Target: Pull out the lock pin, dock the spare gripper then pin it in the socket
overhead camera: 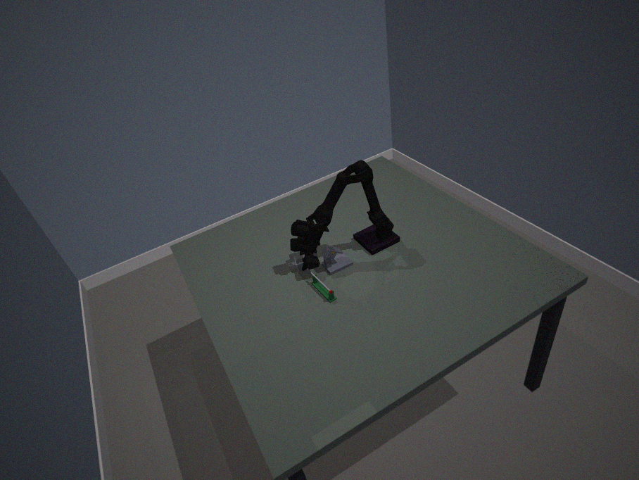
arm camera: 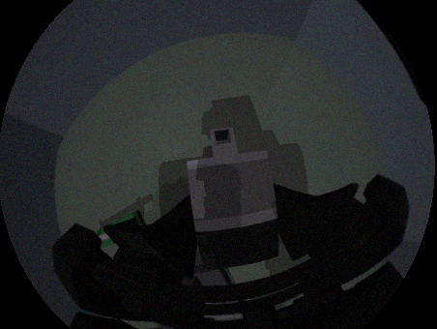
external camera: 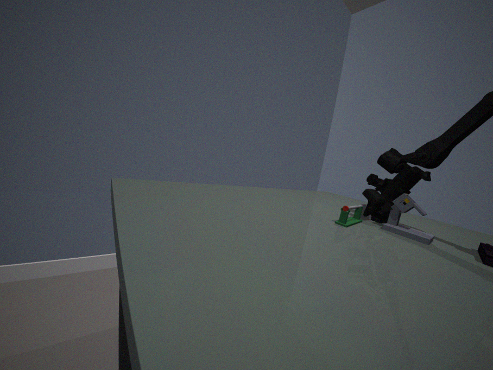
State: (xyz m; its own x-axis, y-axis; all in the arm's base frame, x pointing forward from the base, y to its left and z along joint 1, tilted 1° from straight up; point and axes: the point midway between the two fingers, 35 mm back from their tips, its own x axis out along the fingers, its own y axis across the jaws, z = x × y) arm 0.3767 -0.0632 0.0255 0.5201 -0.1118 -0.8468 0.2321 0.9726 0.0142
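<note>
My gripper [overhead camera: 309,266] [external camera: 377,218] [arm camera: 227,187] is low at the table and shut on the spare gripper [arm camera: 229,189], a grey block with a black part. Its narrow spigot [arm camera: 225,151] with a dark square hole points away from me in the wrist view. My fingers hide most of it in the top and exterior views. The grey mount [overhead camera: 339,265] [external camera: 410,234] stands beside my gripper, with its tilted socket [overhead camera: 333,253] [external camera: 401,203] raised and marked yellow. The lock pin [overhead camera: 330,292] [external camera: 345,208], white with a red head, lies across the green cradle [overhead camera: 321,291] [external camera: 349,223].
The arm's dark base [overhead camera: 369,243] [external camera: 486,254] is behind the mount on the green table [overhead camera: 413,320] [external camera: 239,254]. The green cradle is close beside my fingers, at the left in the wrist view. The mount's socket rises close to my gripper.
</note>
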